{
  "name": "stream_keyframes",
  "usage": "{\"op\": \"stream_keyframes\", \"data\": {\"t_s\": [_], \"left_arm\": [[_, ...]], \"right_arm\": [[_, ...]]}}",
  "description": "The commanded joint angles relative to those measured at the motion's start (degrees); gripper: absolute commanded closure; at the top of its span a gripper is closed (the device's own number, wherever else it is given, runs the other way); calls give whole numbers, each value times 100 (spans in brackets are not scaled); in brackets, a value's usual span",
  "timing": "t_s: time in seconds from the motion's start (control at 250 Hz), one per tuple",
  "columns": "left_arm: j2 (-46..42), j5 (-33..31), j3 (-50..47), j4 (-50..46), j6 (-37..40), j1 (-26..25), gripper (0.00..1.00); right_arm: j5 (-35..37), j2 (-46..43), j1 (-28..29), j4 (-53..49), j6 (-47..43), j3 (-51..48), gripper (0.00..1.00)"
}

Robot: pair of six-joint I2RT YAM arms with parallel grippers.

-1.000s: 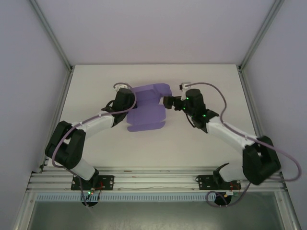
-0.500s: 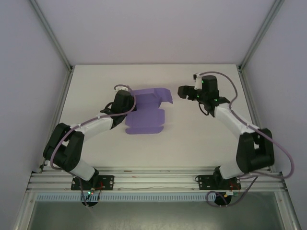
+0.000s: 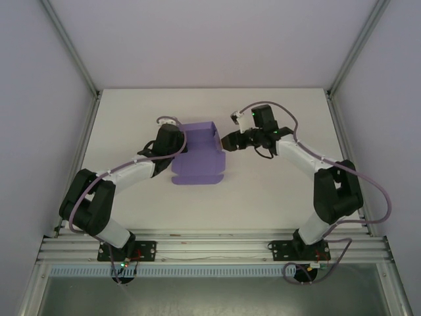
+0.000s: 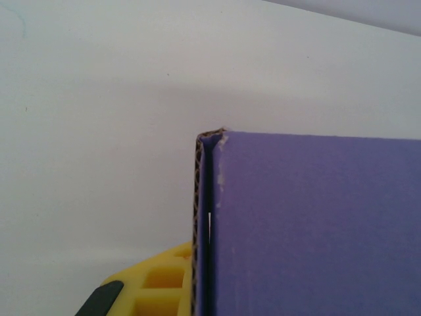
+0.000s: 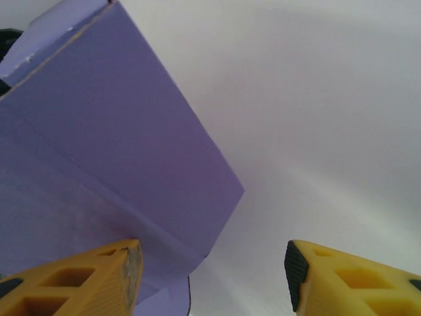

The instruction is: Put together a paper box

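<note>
The paper box [image 3: 197,158] is a purple corrugated card blank, partly folded, lying in the middle of the table. My left gripper [image 3: 173,136] is shut on its left wall. In the left wrist view that wall's cut edge [image 4: 197,224] stands upright against one yellow finger [image 4: 154,283]. The purple panel [image 4: 316,230] hides the other finger. My right gripper [image 3: 227,142] hovers at the box's right edge with its jaws open. A raised purple flap [image 5: 118,151] lies just beside its left finger [image 5: 85,283], and nothing is between the fingertips [image 5: 348,280].
The white table [image 3: 276,191] has bare room in front of the box and to its right. Metal frame posts [image 3: 82,128] run along both sides, and the arm bases sit on the rail [image 3: 210,250] at the near edge.
The right gripper swung out to the back right, then came back to the box's right edge, its jaws narrowing. The back right flap no longer sticks out sideways. The left gripper kept its grip.
</note>
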Motion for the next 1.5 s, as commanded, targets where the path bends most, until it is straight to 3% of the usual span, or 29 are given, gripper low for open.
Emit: {"op": "stream_keyframes", "data": {"t_s": [0.0,0.336,0.6,0.863,0.955,1.147,1.207,1.375,1.495], "left_arm": [[-56,76,75,158,77,24,100],[-25,17,86,98,80,24,100],[31,15,166,-19,157,23,100],[102,191,237,-49,186,0,100],[98,232,216,8,176,-16,100],[155,130,320,-103,98,-63,100],[138,138,316,-85,80,-77,100],[102,157,342,-23,-14,-130,100],[110,17,457,-169,-133,-177,100]], "right_arm": [[-83,160,144,50,-108,269,41],[474,319,317,185,-48,473,42],[12,88,384,52,-486,344,35],[317,472,505,30,-436,828,35],[924,633,640,173,-295,982,38],[2795,865,1116,561,-131,1120,63],[3604,938,1239,688,88,1135,73],[6053,1361,1547,937,757,1253,83],[7792,1915,1685,461,1112,1746,90]]}}
